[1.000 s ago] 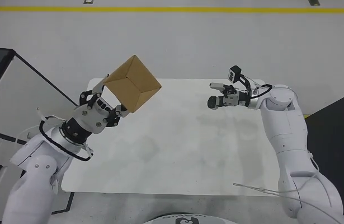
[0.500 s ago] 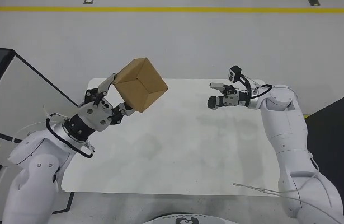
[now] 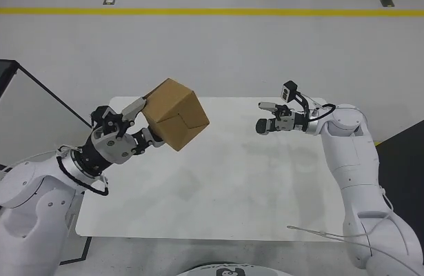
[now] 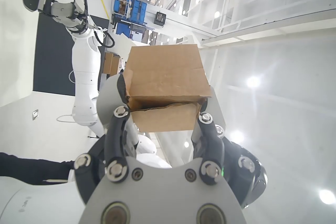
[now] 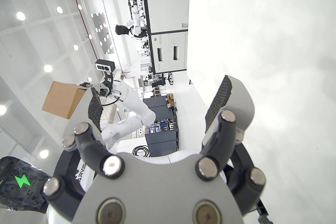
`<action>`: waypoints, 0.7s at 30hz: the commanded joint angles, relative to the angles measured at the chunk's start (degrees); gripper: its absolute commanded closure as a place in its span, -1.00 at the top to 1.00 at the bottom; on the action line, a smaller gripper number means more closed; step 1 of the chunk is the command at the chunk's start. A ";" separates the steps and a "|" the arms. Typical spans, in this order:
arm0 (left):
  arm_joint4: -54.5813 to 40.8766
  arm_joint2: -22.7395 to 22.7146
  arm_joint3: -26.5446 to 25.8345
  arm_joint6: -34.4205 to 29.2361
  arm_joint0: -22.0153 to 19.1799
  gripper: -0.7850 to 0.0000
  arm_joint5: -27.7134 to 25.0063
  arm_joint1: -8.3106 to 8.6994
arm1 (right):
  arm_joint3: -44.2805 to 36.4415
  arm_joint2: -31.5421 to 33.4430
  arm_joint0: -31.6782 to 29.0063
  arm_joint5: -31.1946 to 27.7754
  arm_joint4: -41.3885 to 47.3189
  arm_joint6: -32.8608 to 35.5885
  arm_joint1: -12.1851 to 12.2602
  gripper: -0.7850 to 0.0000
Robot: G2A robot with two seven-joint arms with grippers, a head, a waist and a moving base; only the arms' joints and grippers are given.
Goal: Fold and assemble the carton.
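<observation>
left pincer clamped across a raised carton, right pincer spread and empty

the left pincer (image 3: pixel 145 121) is closed onto one end of the brown cardboard carton (image 3: pixel 176 114), a finger pressed against each of two opposite sides. in the left wrist view the end between the fingers shows two flaps meeting at a ragged seam that does not sit flush, with a dark gap along it. the carton is boxed up, held in the air and tilted on a corner above the far left corner of the white table (image 3: pixel 267 193), touching nothing but the fingers.

the right pincer (image 5: pixel 158 97) hangs well apart over the far right part of the table, fingers wide and holding nothing.

judging from this, the main risk is the hold itself. the fingers bear on thin cardboard walls near an unsecured end, so a harder squeeze could buckle the sides or push the loose flaps inward. a lighter one could let the tilted box swing or slip down to the table. the flaps may also spring apart unless the free pincer comes across to press them.
</observation>
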 commanded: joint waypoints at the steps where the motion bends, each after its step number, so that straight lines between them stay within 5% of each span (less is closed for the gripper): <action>1: 0.01 0.00 -0.01 -0.02 0.00 -1.00 0.01 0.00 | 0.00 0.00 0.00 0.00 0.01 0.00 0.00 1.00; 4: -2.91 0.45 0.01 -0.24 -0.13 -1.00 -3.22 -0.33 | 0.00 0.00 0.00 0.00 0.01 0.00 0.00 1.00; 21: 30.48 1.69 0.15 -11.53 -6.52 -1.00 -14.25 1.34 | 0.00 0.00 0.00 0.00 0.01 0.00 0.00 1.00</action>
